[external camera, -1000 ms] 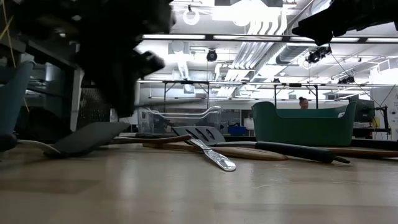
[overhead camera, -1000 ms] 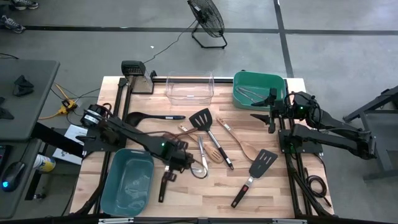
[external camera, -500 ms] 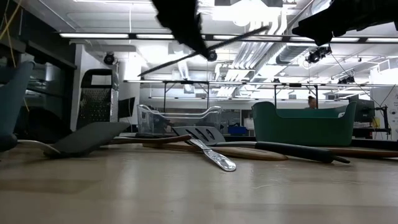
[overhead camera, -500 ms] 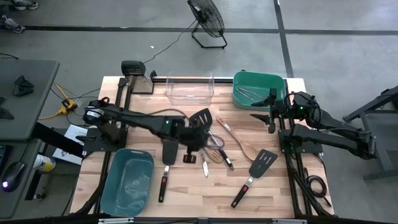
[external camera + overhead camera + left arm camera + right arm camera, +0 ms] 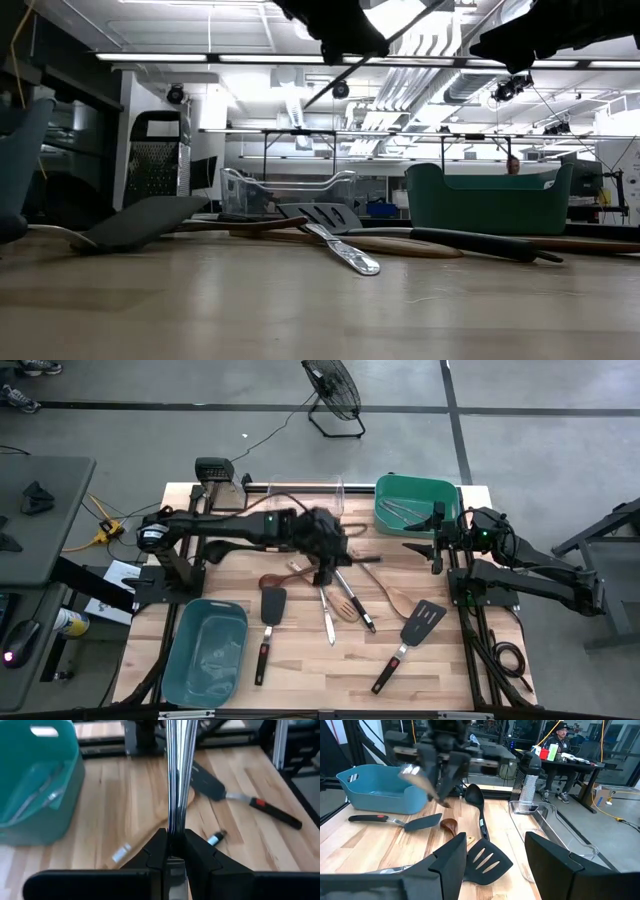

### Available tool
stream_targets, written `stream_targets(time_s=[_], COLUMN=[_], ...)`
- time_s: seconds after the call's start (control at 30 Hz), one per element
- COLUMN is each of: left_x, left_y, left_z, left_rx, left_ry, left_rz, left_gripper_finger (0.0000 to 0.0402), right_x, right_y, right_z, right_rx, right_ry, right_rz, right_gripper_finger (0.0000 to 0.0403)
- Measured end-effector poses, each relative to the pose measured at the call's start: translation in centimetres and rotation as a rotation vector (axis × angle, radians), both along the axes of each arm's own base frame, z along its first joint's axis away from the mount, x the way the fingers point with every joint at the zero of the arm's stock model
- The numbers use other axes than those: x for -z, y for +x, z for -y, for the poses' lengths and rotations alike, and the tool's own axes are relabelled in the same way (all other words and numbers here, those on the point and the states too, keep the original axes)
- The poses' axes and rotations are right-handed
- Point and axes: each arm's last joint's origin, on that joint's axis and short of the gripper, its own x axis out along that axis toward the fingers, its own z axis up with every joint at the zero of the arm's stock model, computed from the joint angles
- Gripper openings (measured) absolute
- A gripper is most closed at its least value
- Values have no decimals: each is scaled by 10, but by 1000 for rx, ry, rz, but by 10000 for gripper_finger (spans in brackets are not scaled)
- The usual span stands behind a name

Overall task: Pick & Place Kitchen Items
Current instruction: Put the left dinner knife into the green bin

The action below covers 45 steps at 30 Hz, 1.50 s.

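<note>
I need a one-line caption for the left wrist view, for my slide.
Left gripper shut on a silvery metal utensil, carried above the wooden table beside the teal tub.

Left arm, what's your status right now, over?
Left gripper: jaws shut on silvery metal utensil, held above mid-table. Right gripper: jaws open, waiting by green tub. Clear bin just beyond; no blockage seen.

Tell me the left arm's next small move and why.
Probably carry on toward the green tub: the left gripper is shut on a silvery metal utensil, held above the table, and similar metal pieces already lie in that tub.
</note>
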Motion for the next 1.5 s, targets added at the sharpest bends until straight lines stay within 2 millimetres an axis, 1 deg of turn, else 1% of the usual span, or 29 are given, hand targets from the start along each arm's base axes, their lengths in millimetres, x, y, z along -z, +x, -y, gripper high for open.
stream_targets(time_s=[0.23,0.4,0.53,0.67,0.77,1.03,1.13,1.3,1.4,1.5], left_x=[-9,-14,-20,-26,-27,-30,-30,-30,-30,-30], left_y=[1,1,3,5,5,6,6,6,6,6], left_z=[-29,-42,-43,-43,-44,-43,-44,-44,-44,-44], left_rx=[10,-3,-29,-35,-81,-112,-114,-116,-118,-119], left_ry=[-25,-60,-121,-136,-174,-231,-235,-237,-236,-236], left_rz=[105,163,222,279,286,311,310,309,308,307], left_gripper_finger=[38,38,38,38,38,38,38,38,38,38], right_x=[0,0,0,0,0,0,-2,-7,-8,-7], right_y=[0,0,0,0,0,0,0,1,4,6], right_z=[0,0,0,1,1,1,1,0,3,2], right_rx=[0,0,0,20,38,31,25,23,48,10], right_ry=[0,0,-4,-91,-87,-73,-17,169,205,276], right_rz=[0,0,0,-13,-14,-11,16,92,113,105], right_gripper_finger=[194,194,194,194,194,194,194,194,194,194])
